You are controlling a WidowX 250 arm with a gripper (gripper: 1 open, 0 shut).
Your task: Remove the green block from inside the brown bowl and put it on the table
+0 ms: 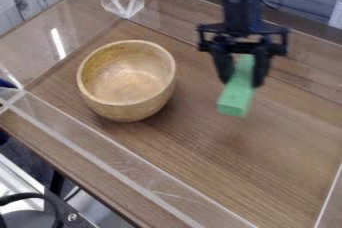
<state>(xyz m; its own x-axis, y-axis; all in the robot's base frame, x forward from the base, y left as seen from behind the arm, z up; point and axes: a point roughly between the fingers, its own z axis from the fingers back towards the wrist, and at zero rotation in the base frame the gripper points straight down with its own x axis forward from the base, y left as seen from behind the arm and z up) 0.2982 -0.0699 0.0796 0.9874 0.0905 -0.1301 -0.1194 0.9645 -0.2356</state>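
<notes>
Green block (237, 94), a small bright green bar with plain matte faces, hangs clamped at its upper end between the dark fingers of the hand (243, 64), to the right of the brown bowl (127, 79) and above the wood-grain tabletop (254, 157); whether its lower end touches the surface cannot be told. One block, one light tan wooden bowl and one robot hand are in view. The bar's long axis runs nearly upright, its lower end tilted slightly toward the camera.

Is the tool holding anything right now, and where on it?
Yes: the tool grips the green block by its upper end; the rest hangs below, right of the bowl.
</notes>
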